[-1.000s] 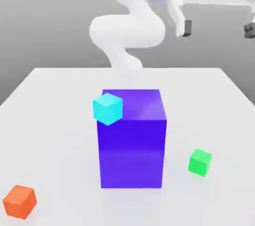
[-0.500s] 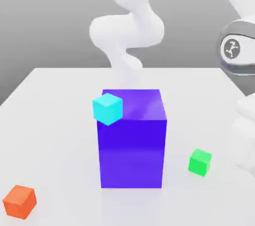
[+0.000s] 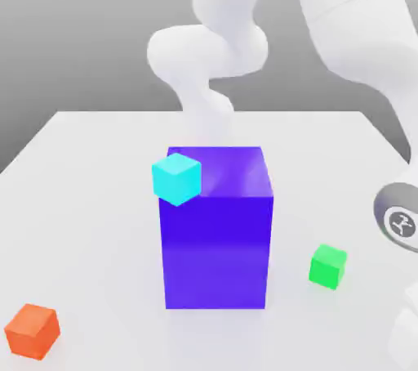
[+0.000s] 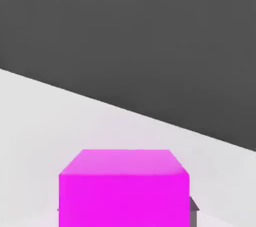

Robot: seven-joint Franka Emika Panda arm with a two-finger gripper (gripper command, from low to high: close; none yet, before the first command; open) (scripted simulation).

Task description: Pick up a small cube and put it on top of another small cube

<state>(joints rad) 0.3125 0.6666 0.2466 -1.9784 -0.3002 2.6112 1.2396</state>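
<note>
Jaws: closed on the magenta cube [image 4: 124,201]. In the hand view it sat between the fingertips of my gripper [image 4: 125,212], with a dark bit of finger [image 4: 194,213] against one side and a thin sliver at the opposite side. I looked onto one broad, bright face and a paler face that narrowed away from it. Whether the cube was touching the table or clear of it, I could not tell.

Surroundings in the hand view: pale table surface around the cube, its straight edge running slantwise against a dark grey area.

Arm: my white arm [image 3: 351,26] reached over to the exterior view's right and came down at that side, its dark-ringed joint [image 3: 400,218] near the frame edge, a white part of the hand [image 3: 406,333] below it.

Table: the white table [image 3: 90,198] carried a large blue-purple block [image 3: 216,251], upright, near the middle of the exterior view. A cyan cube [image 3: 176,180] overlapped the upper front corner of the block toward the exterior view's left, one vertical edge turned to the camera; how it was supported I could not make out. The green cube [image 3: 328,266] lay on the table between the block and my hand, turned at an angle. The orange cube [image 3: 33,331] lay well apart from it, in the near corner at the exterior view's left, also turned.
</note>
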